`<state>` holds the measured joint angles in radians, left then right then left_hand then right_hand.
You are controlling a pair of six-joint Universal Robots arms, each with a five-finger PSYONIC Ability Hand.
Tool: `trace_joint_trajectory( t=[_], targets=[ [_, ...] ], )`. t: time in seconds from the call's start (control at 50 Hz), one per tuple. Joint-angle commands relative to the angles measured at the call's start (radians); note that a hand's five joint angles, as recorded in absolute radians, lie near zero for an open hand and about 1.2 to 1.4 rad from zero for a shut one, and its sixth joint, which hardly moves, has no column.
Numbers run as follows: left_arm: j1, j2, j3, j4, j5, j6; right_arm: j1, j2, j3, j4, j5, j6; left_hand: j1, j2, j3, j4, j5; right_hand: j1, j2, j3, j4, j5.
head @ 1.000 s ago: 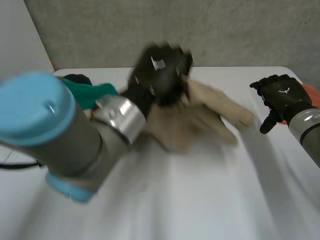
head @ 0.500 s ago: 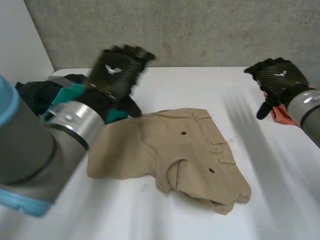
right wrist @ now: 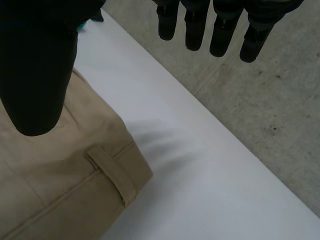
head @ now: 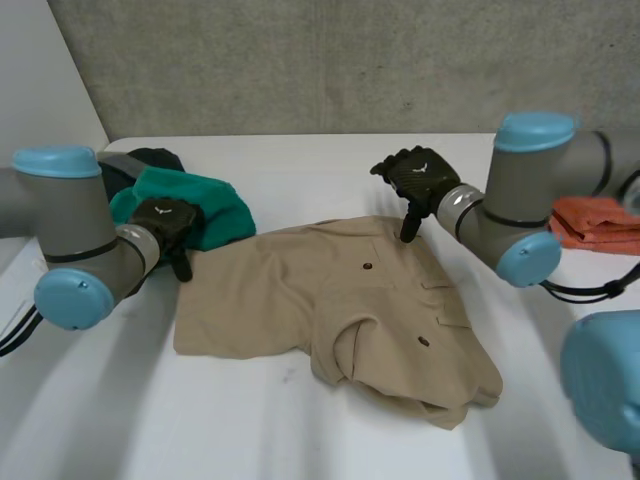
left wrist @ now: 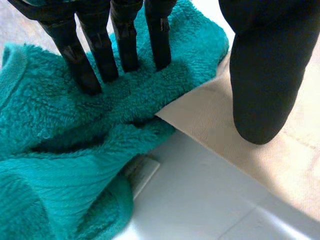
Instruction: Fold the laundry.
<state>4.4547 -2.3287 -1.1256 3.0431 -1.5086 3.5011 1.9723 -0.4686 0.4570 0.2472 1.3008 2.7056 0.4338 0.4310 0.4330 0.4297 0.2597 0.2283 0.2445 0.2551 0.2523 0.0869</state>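
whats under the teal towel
A corner of the khaki shorts runs beneath the edge of the teal towel, and a white tag pokes out. How far the shorts reach underneath is covered.

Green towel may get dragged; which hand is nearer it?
Left. The left hand touches the green towel with its fingers; the right hand is at the far corner of the tan shorts.

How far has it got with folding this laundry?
Barely begun. Done: the tan shorts lie spread on the table, one end rumpled. In hand: the left robot hand, open, presses the green towel beside one shorts corner; the right robot hand hovers open over another. Left: every fold of the shorts, then the bunched towel.
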Motion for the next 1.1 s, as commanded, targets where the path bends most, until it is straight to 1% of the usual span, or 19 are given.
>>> trace_joint_trajectory(
  t=[0.02, 0.1, 0.12, 0.14, 0.16, 0.3, 0.38, 0.4, 0.46, 0.54, 0.58, 0.64, 0.68, 0.8, 0.82, 0.88, 0.98, 1.02, 1.1],
  targets=[
    [-0.003, -0.052, 0.044, 0.008, -0.001, 0.001, -0.001, 0.165, -0.181, 0.001, 0.028, 0.013, 0.231, 0.234, 0.232, 0.235, 0.231, 0.159, 0.143, 0.132, 0.135, 0.126],
    [-0.005, -0.077, 0.067, 0.006, -0.001, 0.001, -0.001, 0.211, -0.224, 0.001, 0.028, 0.020, 0.563, 0.566, 0.564, 0.567, 0.562, 0.177, 0.160, 0.150, 0.153, 0.143],
    [-0.006, -0.086, 0.075, 0.005, -0.002, 0.001, -0.001, 0.217, -0.227, 0.000, 0.028, 0.020, 0.790, 0.793, 0.791, 0.794, 0.790, 0.191, 0.175, 0.164, 0.167, 0.158],
    [-0.009, -0.087, 0.076, 0.006, -0.002, -0.001, -0.001, 0.222, -0.230, 0.000, 0.028, 0.020, 0.947, 0.949, 0.947, 0.951, 0.946, 0.206, 0.190, 0.179, 0.182, 0.173],
    [-0.011, -0.089, 0.076, 0.008, -0.002, -0.001, -0.001, 0.228, -0.236, 0.000, 0.028, 0.020, 0.962, 0.965, 0.963, 0.966, 0.962, 0.232, 0.216, 0.205, 0.208, 0.199],
    [-0.038, -0.058, 0.061, 0.026, -0.025, -0.002, -0.001, 0.255, -0.265, -0.003, 0.025, 0.020, 0.963, 0.965, 0.963, 0.967, 0.962, 0.446, 0.430, 0.420, 0.422, 0.413],
    [-0.052, 0.021, 0.034, 0.032, -0.025, -0.013, -0.001, 0.265, -0.274, -0.008, 0.026, 0.020, 0.963, 0.965, 0.963, 0.967, 0.962, 0.860, 0.843, 0.833, 0.836, 0.826],
    [-0.054, 0.037, 0.026, 0.037, -0.025, -0.014, 0.000, 0.266, -0.279, -0.011, 0.029, 0.022, 0.963, 0.965, 0.963, 0.967, 0.962, 1.154, 1.138, 1.127, 1.130, 1.121],
    [-0.057, 0.103, -0.002, 0.071, -0.025, -0.014, 0.002, 0.266, -0.290, -0.028, 0.046, 0.028, 0.963, 0.965, 0.963, 0.967, 0.962, 1.168, 1.152, 1.141, 1.144, 1.135],
    [-0.069, 0.176, -0.016, 0.140, -0.024, -0.011, 0.002, 0.236, -0.334, -0.083, 0.127, 0.051, 0.963, 0.965, 0.963, 0.967, 0.962, 1.168, 1.152, 1.141, 1.144, 1.135],
    [-0.068, 0.210, 0.003, 0.210, -0.024, -0.005, 0.002, 0.199, -0.353, -0.104, 0.150, 0.060, 0.963, 0.965, 0.963, 0.967, 0.962, 1.168, 1.152, 1.141, 1.144, 1.135],
    [-0.066, 0.232, 0.059, 0.321, -0.024, -0.005, -0.003, 0.104, -0.370, -0.217, 0.228, 0.069, 0.963, 0.965, 0.963, 0.967, 0.962, 1.168, 1.152, 1.141, 1.144, 1.135],
    [-0.061, 0.235, 0.119, 0.413, -0.028, -0.010, -0.010, 0.044, -0.367, -0.276, 0.248, 0.072, 0.963, 0.965, 0.963, 0.967, 0.962, 1.168, 1.152, 1.141, 1.144, 1.135],
    [-0.083, 0.244, 0.220, 0.634, -0.033, -0.039, -0.016, -0.189, -0.342, -0.411, 0.259, 0.092, 0.963, 0.965, 0.963, 0.967, 0.962, 1.168, 1.152, 1.141, 1.144, 1.135],
    [-0.092, 0.253, 0.237, 0.692, -0.035, -0.063, -0.021, -0.224, -0.336, -0.426, 0.259, 0.100, 0.963, 0.965, 0.963, 0.967, 0.962, 1.168, 1.152, 1.141, 1.144, 1.135],
    [-0.098, 0.290, 0.254, 0.759, -0.044, -0.131, -0.038, -0.326, -0.310, -0.447, 0.253, 0.124, 0.963, 0.965, 0.963, 0.967, 0.962, 1.168, 1.152, 1.141, 1.144, 1.135],
    [-0.101, 0.334, 0.219, 0.754, -0.050, -0.174, -0.035, -0.427, -0.195, -0.416, 0.203, 0.144, 0.963, 0.965, 0.963, 0.967, 0.962, 1.168, 1.152, 1.141, 1.144, 1.135],
    [-0.100, 0.347, 0.152, 0.734, -0.047, -0.174, -0.036, -0.467, -0.101, -0.364, 0.178, 0.144, 0.963, 0.965, 0.963, 0.967, 0.962, 1.168, 1.152, 1.141, 1.144, 1.135],
    [-0.103, 0.359, -0.003, 0.711, -0.030, -0.169, -0.049, -0.486, 0.072, -0.267, 0.173, 0.143, 0.963, 0.965, 0.963, 0.967, 0.962, 1.168, 1.152, 1.141, 1.144, 1.135]
  ],
)
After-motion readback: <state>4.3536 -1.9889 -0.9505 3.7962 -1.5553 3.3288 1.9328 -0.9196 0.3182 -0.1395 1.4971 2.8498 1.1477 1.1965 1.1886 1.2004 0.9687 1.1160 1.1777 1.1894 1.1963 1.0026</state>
